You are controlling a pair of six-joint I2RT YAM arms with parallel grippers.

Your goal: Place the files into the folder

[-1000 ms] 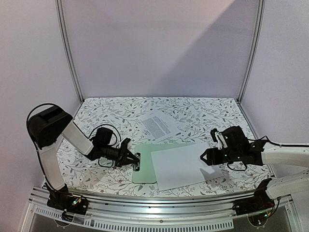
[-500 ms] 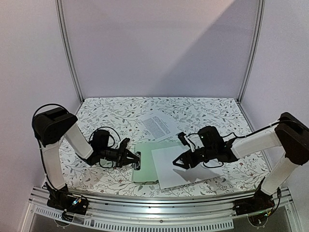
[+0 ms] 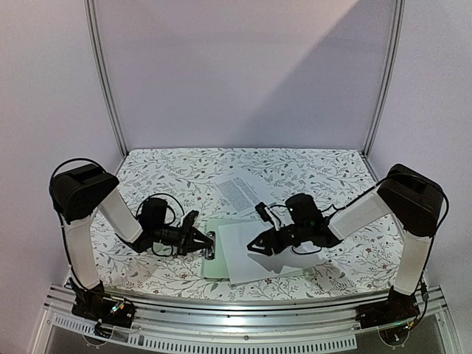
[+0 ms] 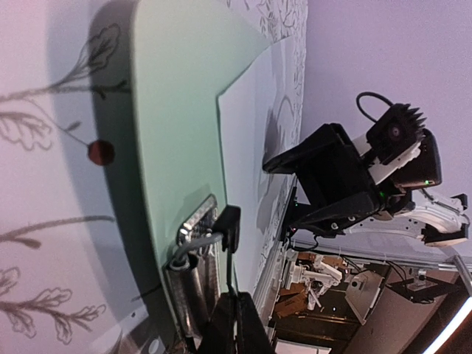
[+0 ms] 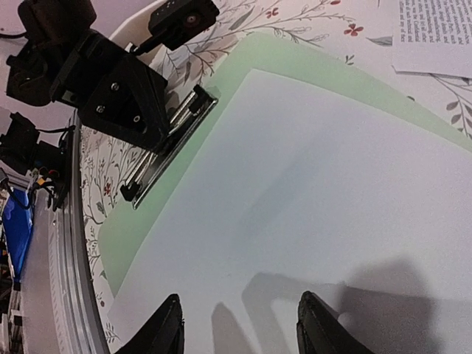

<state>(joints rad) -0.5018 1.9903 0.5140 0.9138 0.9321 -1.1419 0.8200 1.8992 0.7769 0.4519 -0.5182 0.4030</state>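
Reaching across from its side of the table (image 3: pixel 162 173), the right gripper (image 3: pixel 256 245) had swung in over the blank sheet (image 3: pixel 251 268) within the last second, and the sheet had slid with it toward the left. It covered more of the green folder (image 3: pixel 210 264) than before, leaving only a strip of green at the clip end and along the far edge. The sheet's left edge lay near the clip (image 5: pixel 169 140) but was not yet under it, and it sat a little askew on the board. That suggested the first file was nearly seated and needed one more short push. The right gripper's fingers (image 5: pixel 166 324) stood apart with nothing between them, low over the paper; whether the tips pressed on it could not be told. The left gripper (image 3: pixel 200 240) had stayed put, clenched on the clip's lever at the folder's left short edge. The second file, a printed sheet (image 3: pixel 240 190), lay face up on the table just beyond the folder's far edge, not on it. Its blocks of small black text were too fine to read, and no brand or label could be made out anywhere.
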